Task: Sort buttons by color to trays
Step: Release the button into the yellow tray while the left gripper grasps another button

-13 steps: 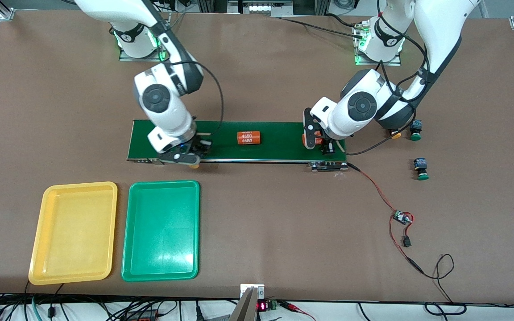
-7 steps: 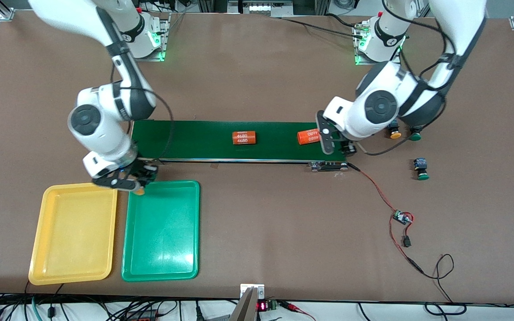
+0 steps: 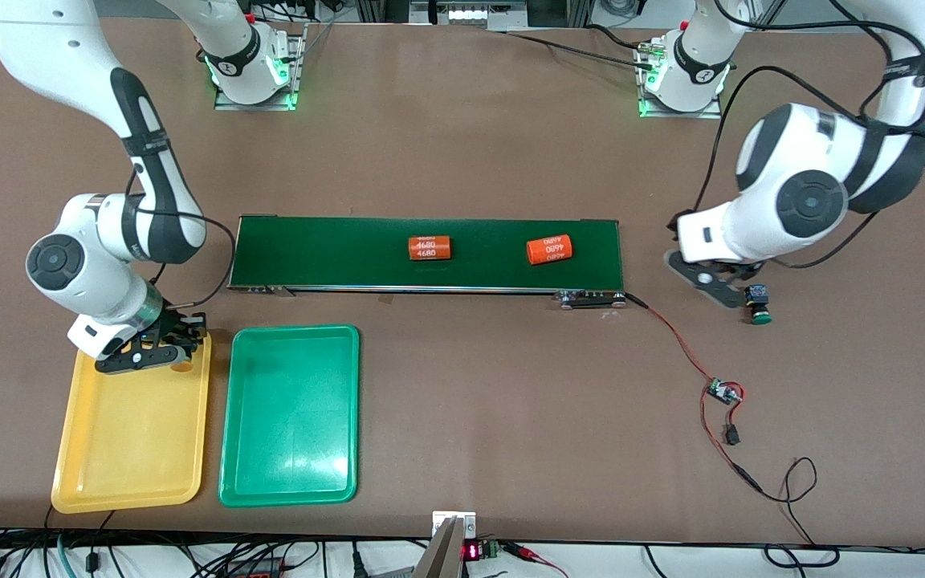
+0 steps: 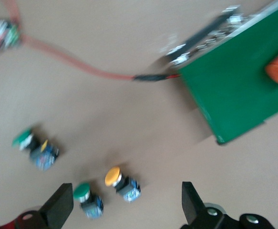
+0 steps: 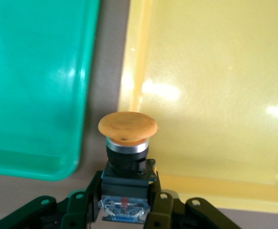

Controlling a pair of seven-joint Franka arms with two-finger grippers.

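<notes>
The two trays lie side by side at the table edge nearest the front camera, toward the right arm's end. The conveyor belt sits mid-table carrying two cylinders. Three buttons lie off the belt's end toward the left arm.

High front camera, two close wrist cameras

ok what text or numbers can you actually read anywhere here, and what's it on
"4680", printed twice: on the orange cylinder mid-way along the conveyor belt.
"4680", also repeated, partly upside down: on the second orange cylinder, toward the left arm's end of the belt.
Red digits on the small display at the table's near edge: too small to read.
</notes>
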